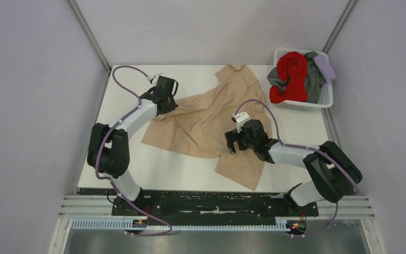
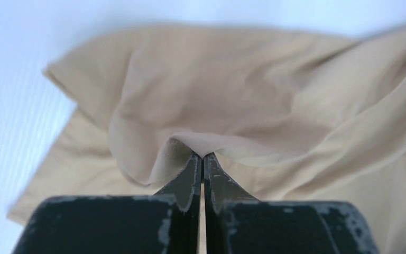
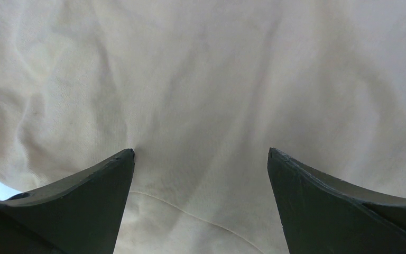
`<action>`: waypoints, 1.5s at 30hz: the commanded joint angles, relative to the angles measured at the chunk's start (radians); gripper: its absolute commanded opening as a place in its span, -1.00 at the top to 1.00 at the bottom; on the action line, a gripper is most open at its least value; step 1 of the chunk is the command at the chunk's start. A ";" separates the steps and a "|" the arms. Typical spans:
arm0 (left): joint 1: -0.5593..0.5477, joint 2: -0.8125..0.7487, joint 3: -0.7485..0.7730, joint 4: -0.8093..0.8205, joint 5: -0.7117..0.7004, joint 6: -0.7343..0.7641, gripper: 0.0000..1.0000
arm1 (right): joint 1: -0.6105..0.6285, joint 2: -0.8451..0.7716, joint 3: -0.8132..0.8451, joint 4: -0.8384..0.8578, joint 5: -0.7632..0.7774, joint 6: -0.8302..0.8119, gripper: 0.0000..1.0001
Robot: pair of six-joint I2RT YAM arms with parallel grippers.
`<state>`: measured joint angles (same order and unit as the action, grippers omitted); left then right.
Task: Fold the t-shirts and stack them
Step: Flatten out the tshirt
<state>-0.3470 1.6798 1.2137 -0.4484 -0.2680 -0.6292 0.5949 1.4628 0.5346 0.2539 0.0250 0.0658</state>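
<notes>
A tan t-shirt (image 1: 211,119) lies rumpled and spread across the middle of the white table. My left gripper (image 1: 165,101) is at the shirt's left edge and is shut on a raised fold of the tan cloth (image 2: 201,143). My right gripper (image 1: 233,142) is open, low over the shirt's lower right part; its fingertips (image 3: 124,159) press on the tan cloth (image 3: 201,95) with nothing between them. Red (image 1: 291,74), grey (image 1: 313,82) and pale lavender (image 1: 325,67) shirts lie heaped in the basket.
A white lattice basket (image 1: 317,101) stands at the table's back right corner. Bare white table (image 1: 132,79) shows left of and behind the left gripper and along the front edge (image 1: 180,174). Grey walls enclose the table on three sides.
</notes>
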 commanded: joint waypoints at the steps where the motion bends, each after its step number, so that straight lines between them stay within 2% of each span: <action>1: 0.035 0.100 0.155 0.066 -0.113 0.088 0.96 | 0.005 0.006 -0.017 0.037 0.024 -0.025 -0.97; 10: 0.128 0.417 0.521 0.070 -0.105 0.263 0.96 | 0.005 0.008 -0.039 0.076 0.023 -0.042 -0.97; 14: 0.157 0.569 0.726 0.010 -0.103 0.318 0.96 | 0.004 0.013 -0.051 0.099 0.014 -0.052 -0.97; 20: 0.220 0.758 0.978 -0.065 -0.117 0.327 0.96 | 0.003 0.028 -0.048 0.113 -0.007 -0.057 -0.97; 26: 0.287 0.840 1.097 -0.048 -0.095 0.315 0.90 | 0.003 0.047 -0.046 0.118 -0.001 -0.057 -0.97; 29: 0.301 0.869 1.140 -0.010 -0.086 0.337 0.70 | 0.003 0.046 -0.047 0.117 -0.005 -0.057 -0.97; 31: 0.306 0.888 1.188 -0.010 -0.097 0.358 0.35 | 0.003 0.039 -0.050 0.117 -0.001 -0.057 -0.97; 33: 0.305 0.892 1.224 -0.012 -0.135 0.374 0.19 | 0.003 0.025 -0.051 0.114 0.000 -0.057 -0.97; 34: 0.306 0.886 1.240 -0.019 -0.149 0.378 -0.04 | 0.004 0.014 -0.052 0.114 0.001 -0.057 -0.97; 35: 0.307 0.871 1.245 -0.028 -0.152 0.374 -0.67 | 0.003 0.006 -0.054 0.116 0.000 -0.057 -0.97; 36: 0.306 0.846 1.240 -0.034 -0.144 0.367 -0.98 | 0.003 -0.007 -0.058 0.118 -0.001 -0.054 -0.97; 40: 0.304 0.696 1.124 -0.080 -0.029 0.279 -0.99 | 0.003 -0.062 -0.067 0.119 -0.001 -0.031 -0.97; 45: 0.304 0.401 0.730 -0.100 0.139 0.072 -0.99 | 0.003 -0.135 -0.065 0.107 0.021 0.007 -0.97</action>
<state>-0.0372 2.3535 2.1548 -0.5282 -0.2749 -0.3679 0.5949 1.3956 0.4706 0.3428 0.0303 0.0341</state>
